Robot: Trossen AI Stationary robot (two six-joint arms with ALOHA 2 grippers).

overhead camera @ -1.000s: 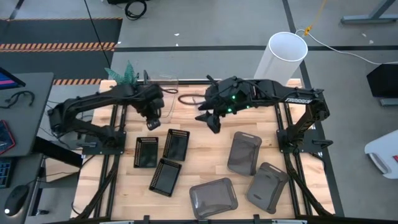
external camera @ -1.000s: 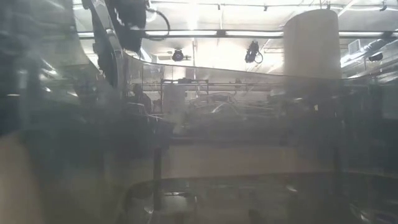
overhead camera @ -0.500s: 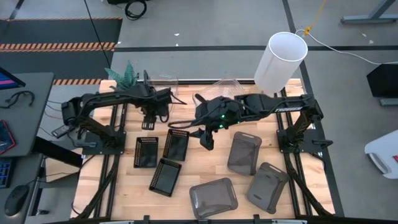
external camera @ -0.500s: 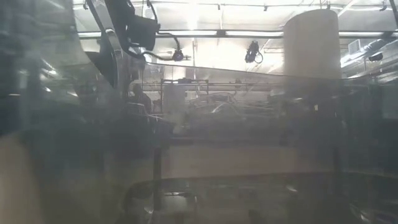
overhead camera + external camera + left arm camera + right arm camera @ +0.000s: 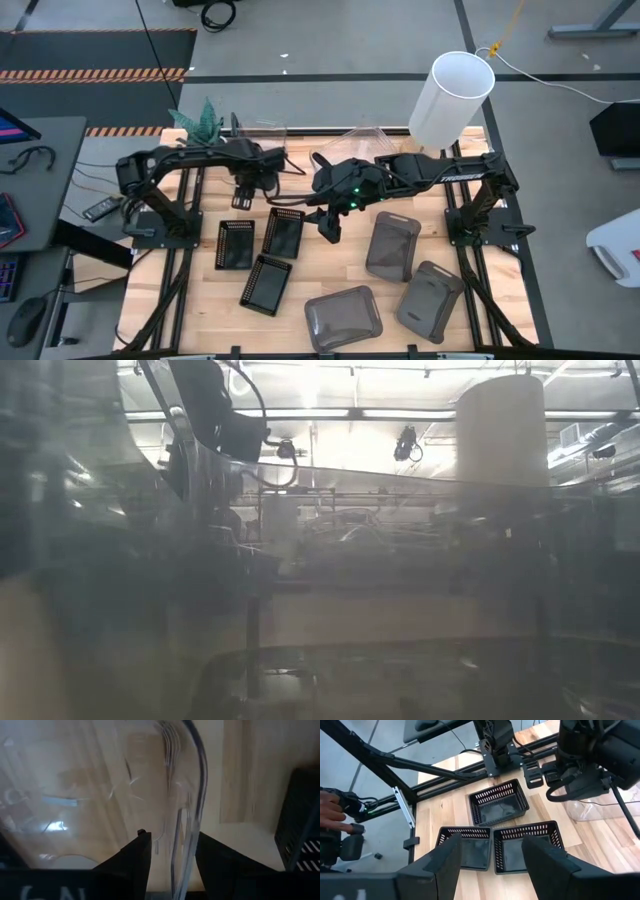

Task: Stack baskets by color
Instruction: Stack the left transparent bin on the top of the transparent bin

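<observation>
My left gripper (image 5: 243, 192) points down over a clear basket (image 5: 75, 780) that lies on the table at the far left. Its open fingers stand on either side of that basket's rim (image 5: 186, 835); I see no touch. My right gripper (image 5: 492, 870) hangs open and empty above the table's middle (image 5: 330, 228), just right of three black perforated baskets (image 5: 497, 802), (image 5: 465, 850), (image 5: 525, 847) that lie flat side by side. Three smoky grey baskets (image 5: 392, 245), (image 5: 430, 300), (image 5: 343, 318) lie at the near right. Another clear basket (image 5: 365, 135) sits at the far edge.
A tall white cylinder (image 5: 450, 95) stands at the far right and a small plant (image 5: 200, 118) at the far left corner. A translucent basket wall (image 5: 400, 560) close to the low camera veils that view. A person's hand (image 5: 330, 812) shows beyond the table's near edge.
My left gripper has sunk toward the table and rolled about its own axis, coming down over the clear basket's rim. My right gripper has moved toward the near edge and a little left, now just right of the black baskets, uncovering the clear basket at the far edge.
</observation>
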